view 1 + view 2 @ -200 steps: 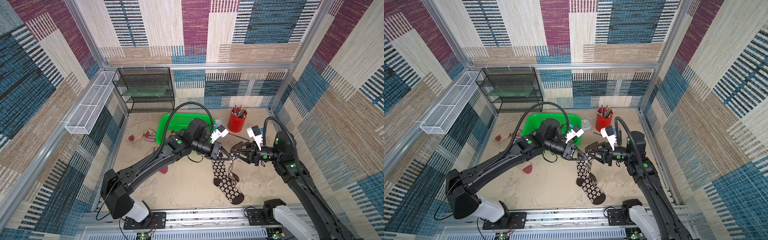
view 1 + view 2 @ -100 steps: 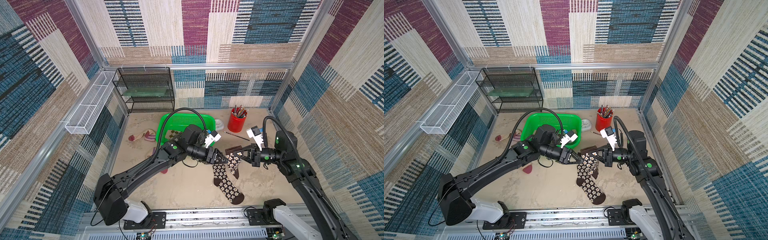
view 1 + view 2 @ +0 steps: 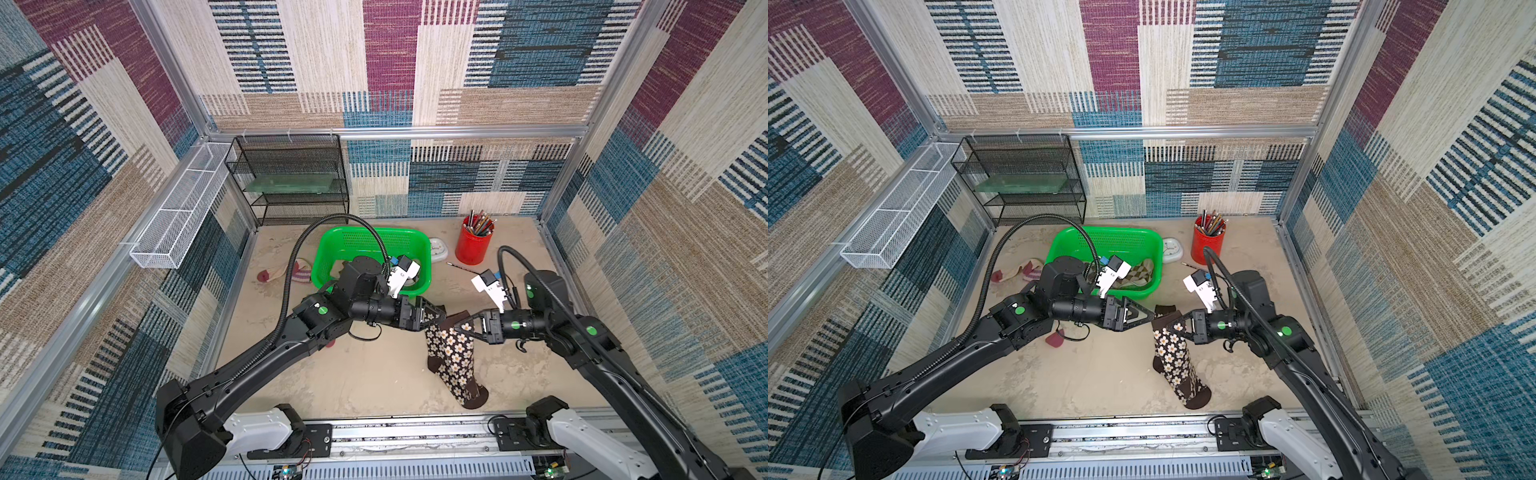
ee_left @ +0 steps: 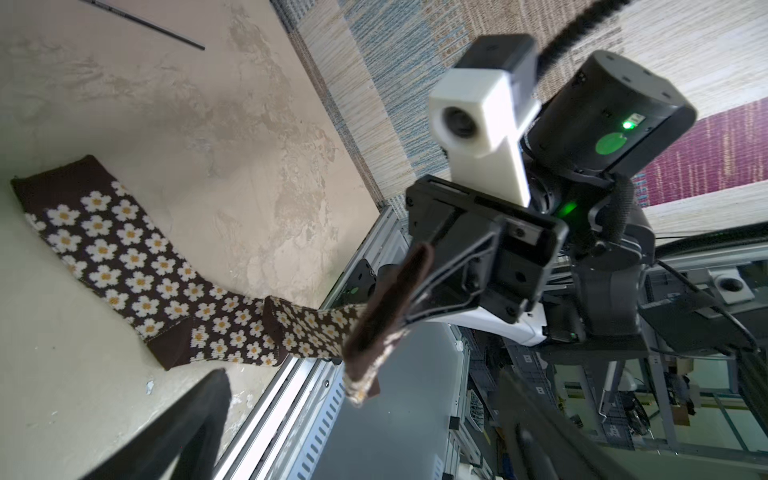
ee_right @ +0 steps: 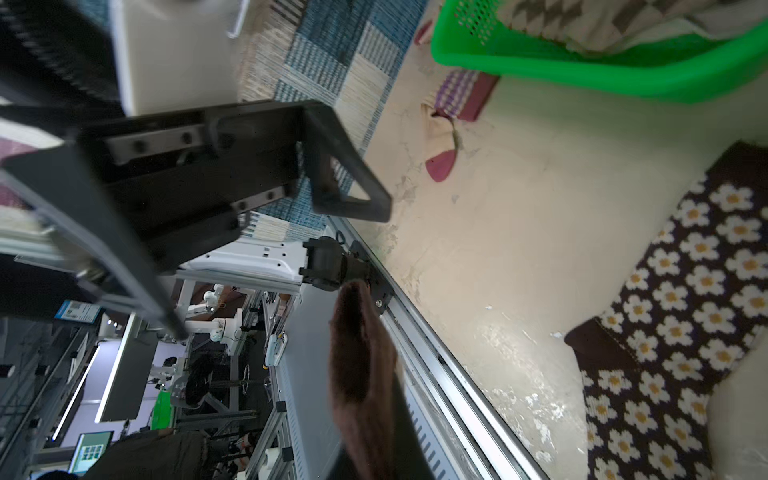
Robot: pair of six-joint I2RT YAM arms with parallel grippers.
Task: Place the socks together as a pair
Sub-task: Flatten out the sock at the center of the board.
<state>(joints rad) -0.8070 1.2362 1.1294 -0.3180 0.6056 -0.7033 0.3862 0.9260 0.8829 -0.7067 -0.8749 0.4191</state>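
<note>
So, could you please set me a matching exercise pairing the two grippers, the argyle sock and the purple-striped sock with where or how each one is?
Things:
A. left gripper
B. right gripper
C. argyle sock
D. purple-striped sock

Places or states:
1. inside the green basket
2. jaws shut on the cuff of a daisy sock
3. lying on the table beside the basket
4. jaws open, holding nothing

Pairs: A-4, B-2, C-1, D-3

Brown white-daisy socks (image 3: pixel 453 353), green basket (image 3: pixel 362 243), red cup (image 3: pixel 471 251)
</note>
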